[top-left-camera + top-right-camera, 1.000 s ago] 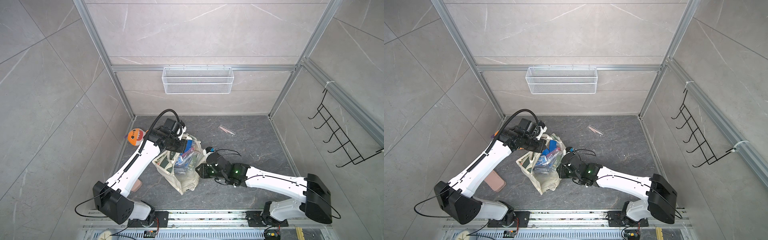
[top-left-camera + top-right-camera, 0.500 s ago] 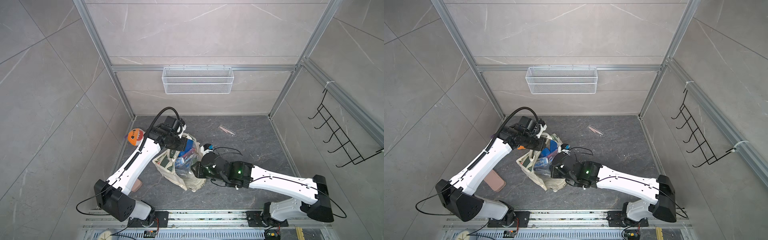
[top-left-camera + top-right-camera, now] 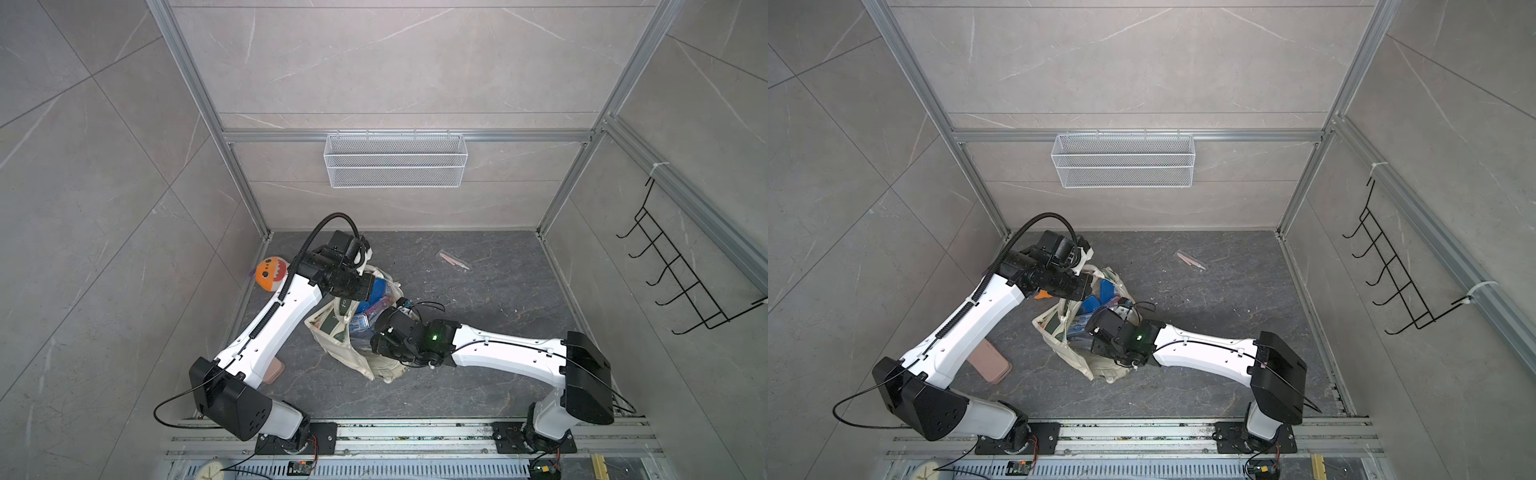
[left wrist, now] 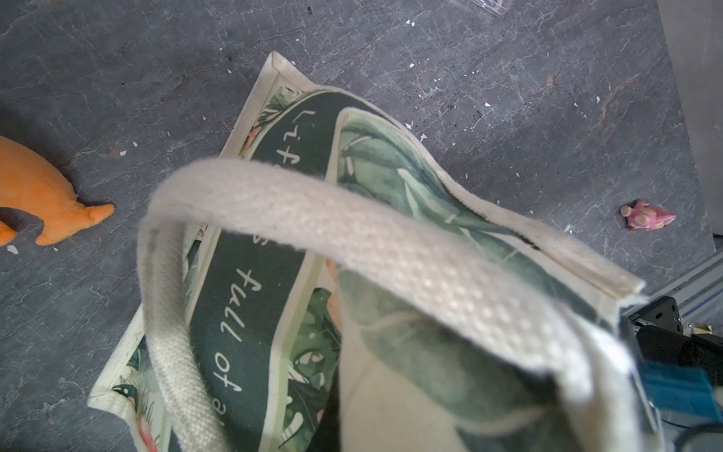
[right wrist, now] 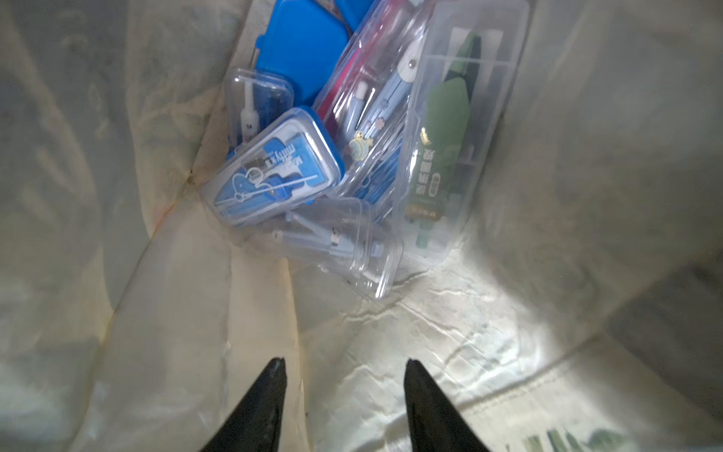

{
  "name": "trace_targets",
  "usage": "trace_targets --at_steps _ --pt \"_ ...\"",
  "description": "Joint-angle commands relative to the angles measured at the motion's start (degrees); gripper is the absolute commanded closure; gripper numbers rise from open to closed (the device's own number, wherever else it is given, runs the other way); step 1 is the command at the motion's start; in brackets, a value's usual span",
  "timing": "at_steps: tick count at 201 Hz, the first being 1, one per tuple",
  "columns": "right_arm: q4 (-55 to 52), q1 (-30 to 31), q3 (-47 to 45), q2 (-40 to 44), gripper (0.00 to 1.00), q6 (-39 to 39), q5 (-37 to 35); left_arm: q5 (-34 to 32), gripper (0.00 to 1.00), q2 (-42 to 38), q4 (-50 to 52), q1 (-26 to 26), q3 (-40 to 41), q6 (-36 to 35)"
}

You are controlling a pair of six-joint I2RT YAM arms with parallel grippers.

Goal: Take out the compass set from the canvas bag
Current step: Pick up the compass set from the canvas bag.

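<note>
Where pale tiled walls (image 3: 395,75) end, dark floor (image 3: 478,332) bears the canvas bag (image 3: 345,353).

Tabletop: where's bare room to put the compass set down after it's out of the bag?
Best: the open stretch of tabletop bordered by the canvas bag, the clear packet at the back and the right wall. A narrower strip runs between the bag and the front rail. Crowded: the left edge, with the orange toy and the pink case.
</note>
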State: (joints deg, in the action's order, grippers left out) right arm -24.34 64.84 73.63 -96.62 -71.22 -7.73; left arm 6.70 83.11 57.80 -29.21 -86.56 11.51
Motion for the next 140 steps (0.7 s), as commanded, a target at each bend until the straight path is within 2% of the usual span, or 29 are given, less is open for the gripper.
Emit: trace_targets --at_steps 1,45,95,140 --pt "2.72 -1.62 3.35 -3.26 0.45 -0.61 1.81 4.21 1.00 -1.46 -2.36 0.16 -1.62 -0.50" --pt "-0.87 -3.85 6.40 -7.06 0.43 -0.81 0.93 4.26 1.00 -1.47 -2.09 0.38 -1.64 -0.77" --pt "-10.34 -5.37 7.69 -7.52 0.38 2.70 -6.26 4.33 1.00 -2.16 -2.44 0.38 -0.47 -0.78" --pt "-9.66 -6.56 6.63 -9.18 0.36 6.09 -6.82 4.89 1.00 -3.00 -2.71 0.43 0.50 -1.13"
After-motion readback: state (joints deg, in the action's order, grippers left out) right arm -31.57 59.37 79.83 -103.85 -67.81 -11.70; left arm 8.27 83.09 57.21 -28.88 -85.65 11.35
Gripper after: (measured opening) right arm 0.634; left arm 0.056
